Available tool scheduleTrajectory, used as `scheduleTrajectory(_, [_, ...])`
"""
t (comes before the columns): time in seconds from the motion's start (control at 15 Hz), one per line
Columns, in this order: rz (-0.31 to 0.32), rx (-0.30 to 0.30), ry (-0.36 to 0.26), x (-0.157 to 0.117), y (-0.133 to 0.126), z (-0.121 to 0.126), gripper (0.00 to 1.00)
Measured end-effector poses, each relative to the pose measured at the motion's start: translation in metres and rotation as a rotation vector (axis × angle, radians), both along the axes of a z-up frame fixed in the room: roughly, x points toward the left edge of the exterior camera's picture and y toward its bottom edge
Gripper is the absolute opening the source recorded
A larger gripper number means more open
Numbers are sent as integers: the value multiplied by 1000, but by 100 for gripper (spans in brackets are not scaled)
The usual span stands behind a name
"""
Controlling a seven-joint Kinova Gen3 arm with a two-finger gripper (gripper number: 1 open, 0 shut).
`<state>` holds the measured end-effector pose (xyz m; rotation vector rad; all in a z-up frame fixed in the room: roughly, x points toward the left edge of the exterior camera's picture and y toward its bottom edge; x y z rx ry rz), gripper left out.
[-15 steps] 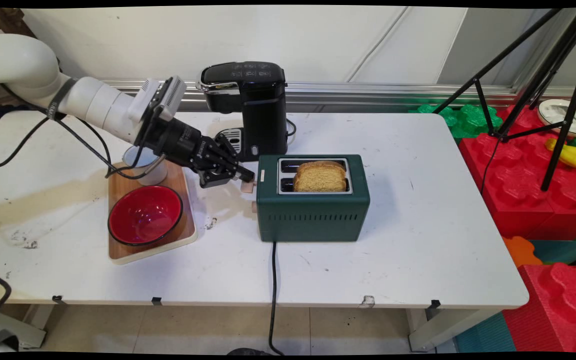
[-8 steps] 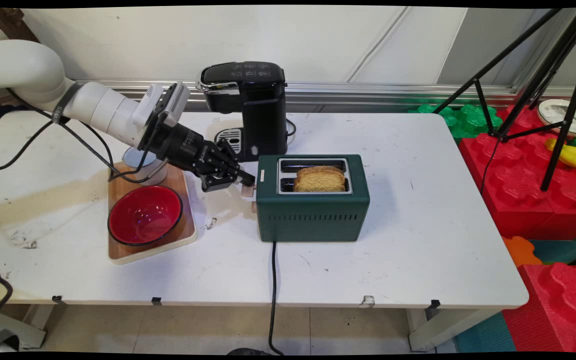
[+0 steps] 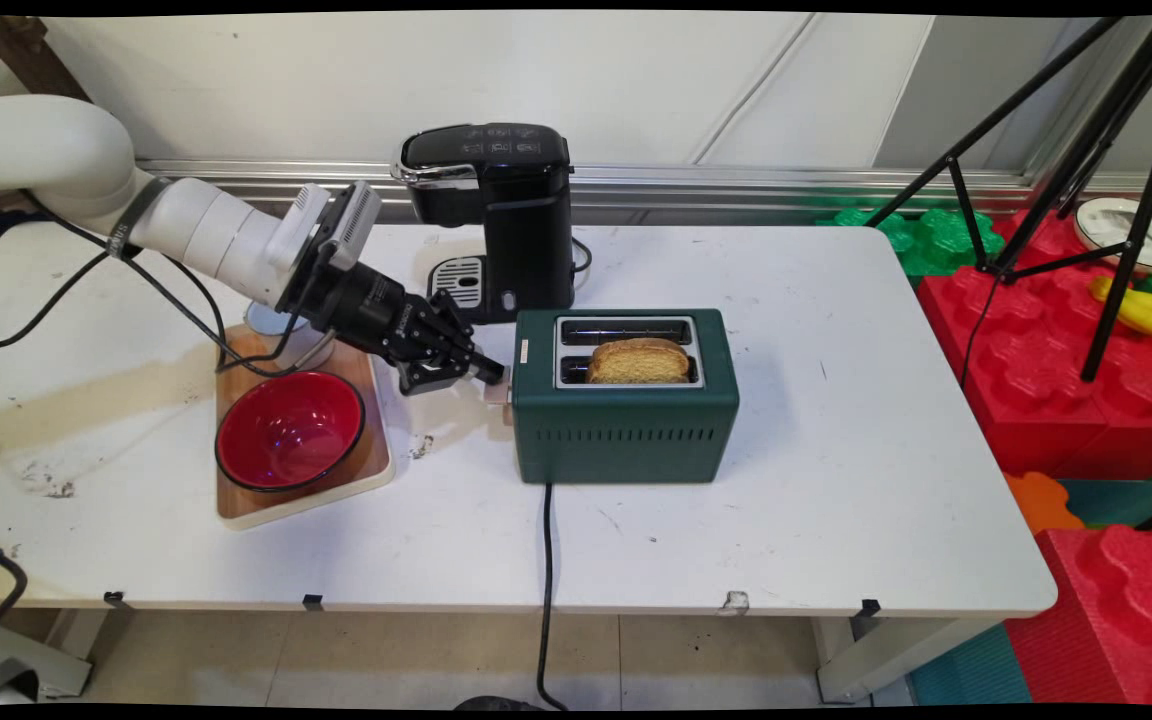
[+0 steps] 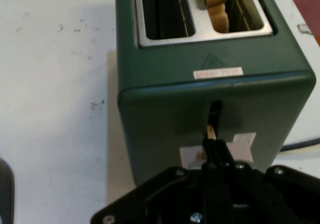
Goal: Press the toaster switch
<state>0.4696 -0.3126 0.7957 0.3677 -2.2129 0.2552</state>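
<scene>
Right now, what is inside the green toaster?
A slice of toast sits in the near slot of the green toaster, its top poking out. The far slot looks empty; deeper inside is hidden.

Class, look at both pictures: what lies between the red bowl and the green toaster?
In the main view, bare white table separates red bowl and green toaster.

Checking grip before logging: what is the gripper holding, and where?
Nothing is held: the shut gripper presses on the toaster lever.
</scene>
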Motion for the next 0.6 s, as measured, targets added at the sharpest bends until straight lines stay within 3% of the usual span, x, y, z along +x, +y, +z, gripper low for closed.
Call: scheduleTrajectory(0.6, [-5,8,-24,5,4,-11,0])
